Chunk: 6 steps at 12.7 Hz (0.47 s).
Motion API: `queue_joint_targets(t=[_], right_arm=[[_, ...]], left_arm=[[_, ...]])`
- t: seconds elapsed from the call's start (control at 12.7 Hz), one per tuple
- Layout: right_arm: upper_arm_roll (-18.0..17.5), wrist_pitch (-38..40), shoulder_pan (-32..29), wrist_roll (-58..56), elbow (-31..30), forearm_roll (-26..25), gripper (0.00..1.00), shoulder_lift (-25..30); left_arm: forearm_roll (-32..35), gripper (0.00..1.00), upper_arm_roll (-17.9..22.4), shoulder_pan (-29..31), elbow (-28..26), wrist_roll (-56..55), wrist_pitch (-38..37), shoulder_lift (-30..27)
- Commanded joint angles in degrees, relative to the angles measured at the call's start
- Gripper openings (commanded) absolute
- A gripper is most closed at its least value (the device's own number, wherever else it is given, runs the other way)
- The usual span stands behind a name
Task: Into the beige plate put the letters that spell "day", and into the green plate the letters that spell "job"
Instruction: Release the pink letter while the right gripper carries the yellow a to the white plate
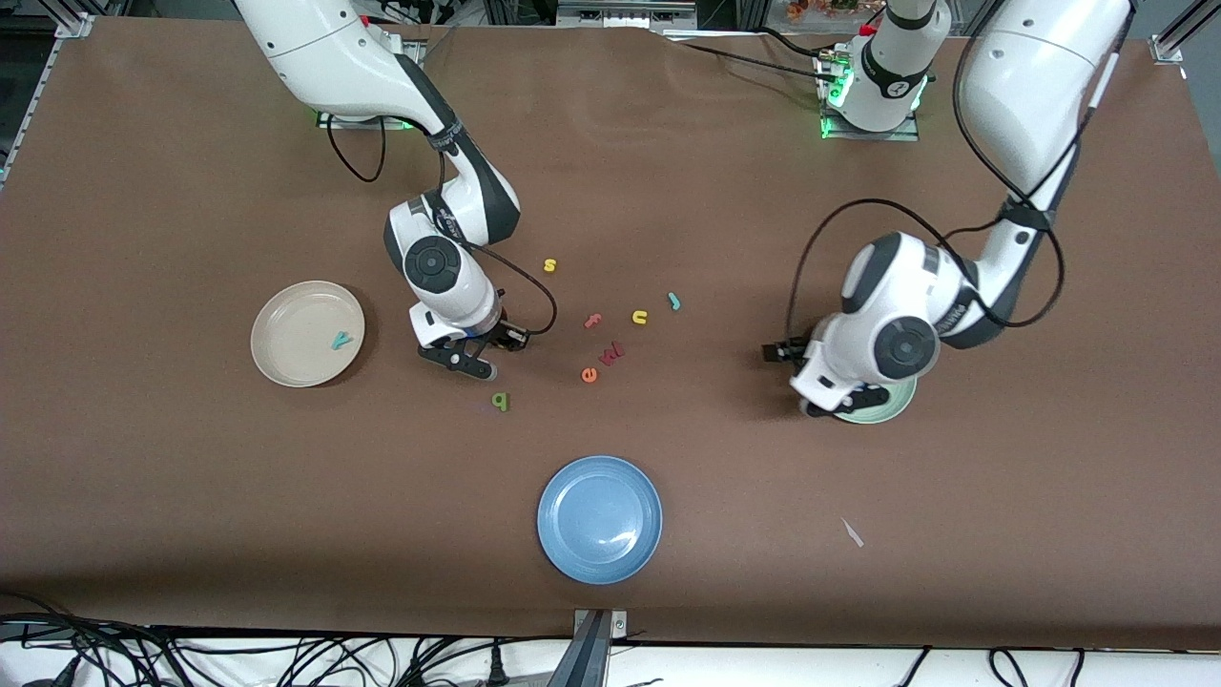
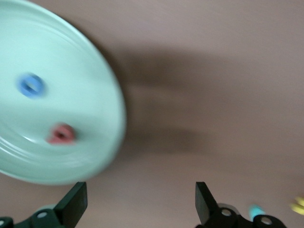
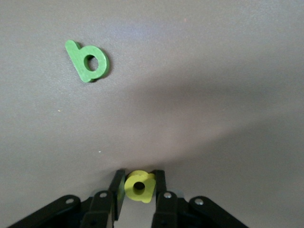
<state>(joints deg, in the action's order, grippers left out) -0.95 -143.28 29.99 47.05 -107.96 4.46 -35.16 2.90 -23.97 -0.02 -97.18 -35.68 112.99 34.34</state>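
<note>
1. Right tool (image 3: 138, 186): clenched on a small yellow letter (image 3: 139, 186) with a round hole, pinched between both fingers, low above the bare brown table (image 1: 191, 191).
2. In the front view the right tool (image 1: 472, 363) sits between the beige plate (image 1: 286, 320) and the loose letter cluster.
3. A green letter (image 3: 88, 61) lies flat on the table just beside the right tool; in the front view the same green letter (image 1: 500, 402) is nearer to the camera than that tool.
4. The beige plate, toward the right arm's end of the table, holds one teal letter (image 1: 341, 340).
5. Left tool (image 2: 140, 204): released, fingers spread wide with nothing between them, at the edge of the green plate (image 2: 90, 85).
6. In the green plate: a blue ring-shaped o (image 2: 31, 85) and a salmon-red letter (image 2: 61, 134), apart from each other.
7. In the front view the left tool (image 1: 822, 405) and wrist cover most of the green plate (image 1: 892, 405), toward the left arm's end.
8. Loose letters mid-table: yellow s (image 1: 549, 265), pink f (image 1: 592, 321), yellow u (image 1: 639, 317), teal j (image 1: 673, 301), dark red letter (image 1: 612, 354), orange e (image 1: 589, 375).
9. Blue plate (image 1: 599, 518) is nearest the front camera.
</note>
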Motion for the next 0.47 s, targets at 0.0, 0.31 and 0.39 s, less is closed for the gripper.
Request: queue_joint_targets(t=[0.0,0.31,0.39], right_arm=[[-0.2,0.3,-0.1,-0.3,1.9,0.7,0.15,-1.1],[-0.2,1.9,-0.2,-0.6,3.2,0.8,0.1,-0.9],[-0.2,3.8,-0.3,-0.6,4.2,0.8,0.09,-0.9]], left_arm=[[0.3,1.0,-4.3,0.3,-3.2,-5.3,2.2,-1.6],[1.0,1.0,-8.5,-0.8,-17.0,-13.0,20.0,-5.7],[1.0,1.0,-8.5,-2.8,-17.5,-15.8,21.8,-5.2]])
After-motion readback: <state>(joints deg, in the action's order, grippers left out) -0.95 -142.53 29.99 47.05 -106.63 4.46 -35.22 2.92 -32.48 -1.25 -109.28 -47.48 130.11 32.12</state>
